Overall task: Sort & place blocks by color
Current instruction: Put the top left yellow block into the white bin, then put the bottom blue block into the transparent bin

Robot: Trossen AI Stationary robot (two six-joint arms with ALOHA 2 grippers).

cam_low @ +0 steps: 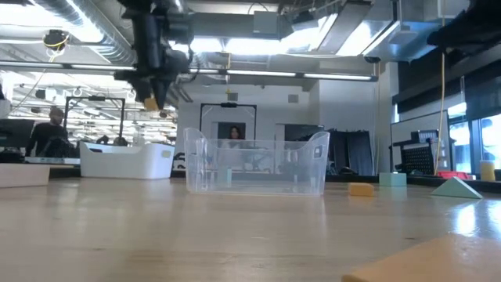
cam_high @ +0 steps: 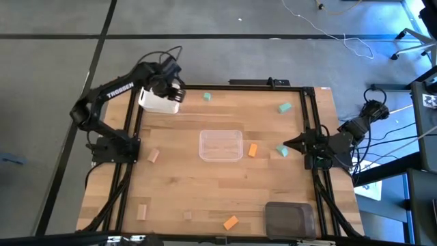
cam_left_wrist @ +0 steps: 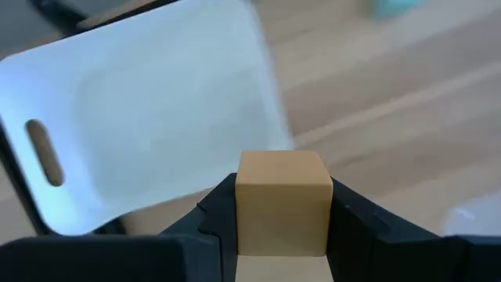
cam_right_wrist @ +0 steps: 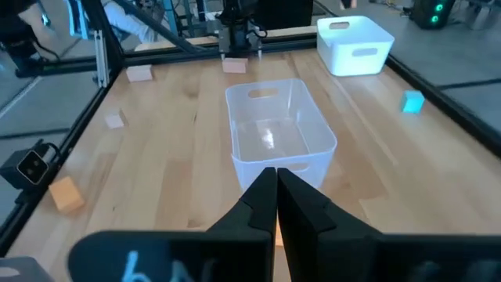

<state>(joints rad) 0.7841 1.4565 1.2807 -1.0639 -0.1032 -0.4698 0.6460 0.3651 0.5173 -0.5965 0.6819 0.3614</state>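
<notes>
1. High view: the left gripper (cam_high: 171,87) hangs over the white plastic tub (cam_high: 160,100) at the far-left corner of the pale wooden table (cam_high: 184,184). The right gripper (cam_high: 292,143) waits at the right edge, tip pointing inward. A clear plastic tub (cam_high: 220,145) sits mid-table and a dark grey tub (cam_high: 289,219) near the front-right corner.

2. Same view, blocks all over: a small orange block (cam_high: 252,150) just right of the clear tub, another orange block (cam_high: 231,222) at the front beside the grey tub, a teal-green block (cam_high: 281,151) close to the right gripper's tip, two more teal ones (cam_high: 285,108) (cam_high: 207,98) along the far side, and pale tan wooden blocks (cam_high: 153,156) (cam_high: 142,212) (cam_high: 187,216) down the left and front.

3. Low view: the left gripper (cam_low: 152,95) is up in the air above the white tub (cam_low: 127,160), a tan block (cam_low: 151,103) showing between its fingers. The clear tub (cam_low: 255,164) stands centre, an orange block (cam_low: 361,189) and a teal block (cam_low: 392,179) to its right. People show in the room behind.

4. Left wrist view: there it is, the left gripper (cam_left_wrist: 283,215) pinching a pale tan wooden block (cam_left_wrist: 282,202) from both sides, with the white tub (cam_left_wrist: 133,117) beneath and a little off to one side.

5. Right wrist view: the right gripper (cam_right_wrist: 276,196) has its fingers pressed together, nothing between them, aimed at the clear tub (cam_right_wrist: 279,125). Beyond, the white tub (cam_right_wrist: 355,45), a teal block (cam_right_wrist: 413,101), tan blocks (cam_right_wrist: 138,73) (cam_right_wrist: 114,120) and an orange block (cam_right_wrist: 66,193).
</notes>
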